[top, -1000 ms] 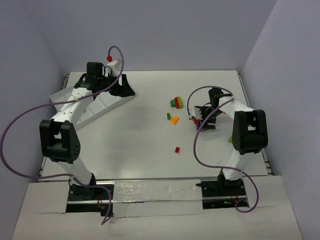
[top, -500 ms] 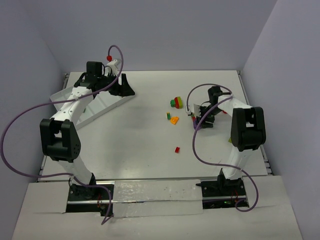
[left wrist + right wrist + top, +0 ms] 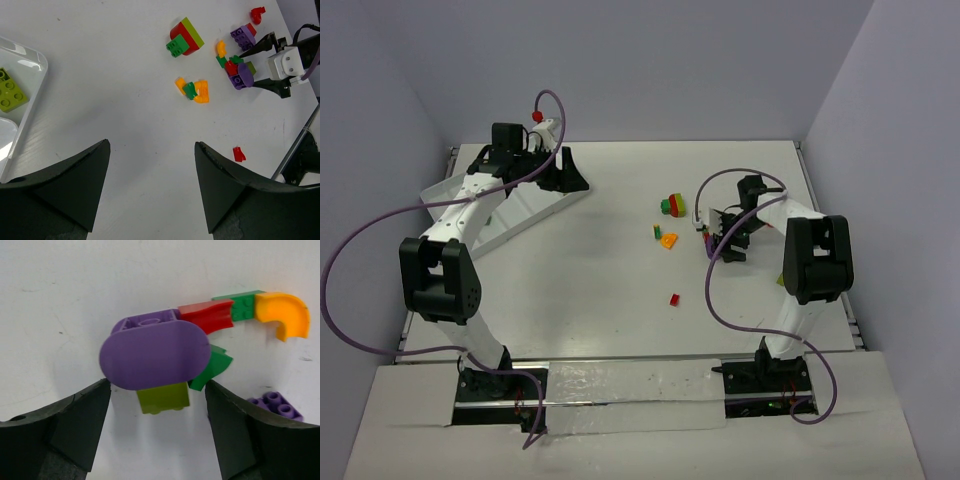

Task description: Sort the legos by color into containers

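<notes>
The legos lie loose on the white table: a red, lime and green stack, an orange and green clump, and a lone red piece. My right gripper is open. A lime brick lies between its tips and a purple rounded piece just beyond them, with red, green and orange pieces behind. My left gripper hangs open and empty beside the white tray, whose containers hold a lime brick.
A purple studded brick lies by my right finger. The right arm's purple cable loops over the table near the lone red piece. Grey walls close in the table at the back and sides.
The right gripper has shifted slightly at the purple cluster, its jaws narrowing and then spreading again. The left arm has barely moved.
</notes>
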